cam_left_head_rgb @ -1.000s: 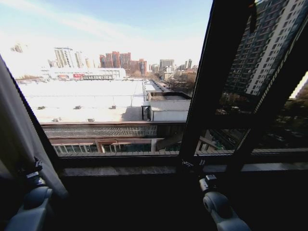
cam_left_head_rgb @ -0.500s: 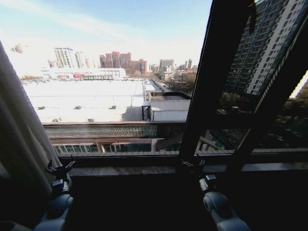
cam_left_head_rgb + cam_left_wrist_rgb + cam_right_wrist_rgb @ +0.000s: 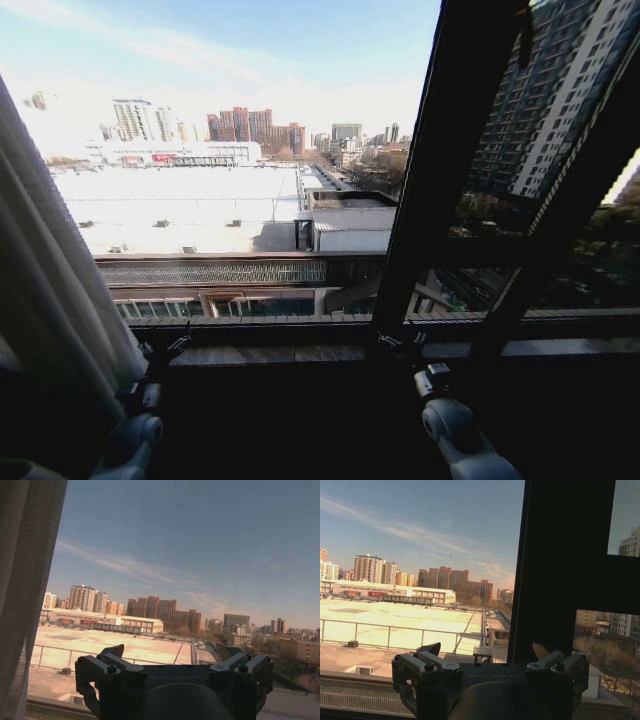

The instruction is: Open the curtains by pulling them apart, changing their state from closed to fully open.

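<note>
Well, the window [image 3: 250,200] takes up nearly everything ahead of both arms, with rooftops and towers beyond the glass and a dark window frame bar [image 3: 430,170] rising just above the right gripper [image 3: 400,343]. The curtains [image 3: 55,290] hang bunched in pale pleats immediately to the outside of the left gripper [image 3: 165,350], close beside it but apart from its fingers; in the left wrist view the same fabric [image 3: 25,590] fills the edge beside the spread-apart left gripper [image 3: 172,652], which holds nothing. The right gripper [image 3: 487,652] sits low by the sill [image 3: 300,354], fingers likewise parted and empty, facing the frame bar.
</note>
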You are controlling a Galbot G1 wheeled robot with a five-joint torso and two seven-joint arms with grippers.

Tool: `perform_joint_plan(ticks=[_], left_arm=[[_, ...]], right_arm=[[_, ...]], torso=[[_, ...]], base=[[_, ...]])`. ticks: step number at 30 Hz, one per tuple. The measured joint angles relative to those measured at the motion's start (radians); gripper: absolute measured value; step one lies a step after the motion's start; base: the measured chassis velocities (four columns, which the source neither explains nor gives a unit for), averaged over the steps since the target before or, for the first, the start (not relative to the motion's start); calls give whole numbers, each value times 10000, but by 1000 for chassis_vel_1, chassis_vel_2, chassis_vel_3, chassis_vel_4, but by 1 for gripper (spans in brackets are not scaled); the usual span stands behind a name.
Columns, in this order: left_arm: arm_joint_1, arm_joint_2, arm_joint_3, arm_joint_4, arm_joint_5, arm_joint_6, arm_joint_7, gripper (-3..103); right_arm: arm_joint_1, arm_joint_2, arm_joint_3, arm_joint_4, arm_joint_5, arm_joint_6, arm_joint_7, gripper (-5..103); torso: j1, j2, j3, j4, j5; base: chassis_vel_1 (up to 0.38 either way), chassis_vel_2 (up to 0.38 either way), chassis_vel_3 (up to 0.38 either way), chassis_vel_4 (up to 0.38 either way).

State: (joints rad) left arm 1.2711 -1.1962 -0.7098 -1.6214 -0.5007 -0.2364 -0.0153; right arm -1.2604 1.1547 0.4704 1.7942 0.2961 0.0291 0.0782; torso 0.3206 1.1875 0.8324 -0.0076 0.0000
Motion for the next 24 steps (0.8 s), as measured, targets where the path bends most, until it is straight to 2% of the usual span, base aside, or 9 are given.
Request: perform_joint_plan(ticks=[3, 9, 15, 24], left_arm=[[157, -121, -154, -254, -12, 639, -301, 100], [299, -289, -217, -649, -141, 1207, -707, 100], [435, -533, -138, -845, -119, 1199, -724, 100], [530, -519, -202, -819, 69, 938, -586, 100]], right_arm=[[0, 0, 0, 0, 0, 0, 0, 100], [0, 0, 0, 0, 0, -1, 0, 100], [0, 0, 0, 0, 0, 0, 0, 100], [0, 0, 0, 0, 0, 0, 0, 100]], torso=[[0, 0, 0, 3, 1], [0, 0, 0, 3, 1], [0, 0, 0, 1, 1], [0, 0, 0, 2, 1]], base=[[0, 0, 0, 0], [0, 0, 0, 0], [0, 0, 0, 0], [0, 0, 0, 0]])
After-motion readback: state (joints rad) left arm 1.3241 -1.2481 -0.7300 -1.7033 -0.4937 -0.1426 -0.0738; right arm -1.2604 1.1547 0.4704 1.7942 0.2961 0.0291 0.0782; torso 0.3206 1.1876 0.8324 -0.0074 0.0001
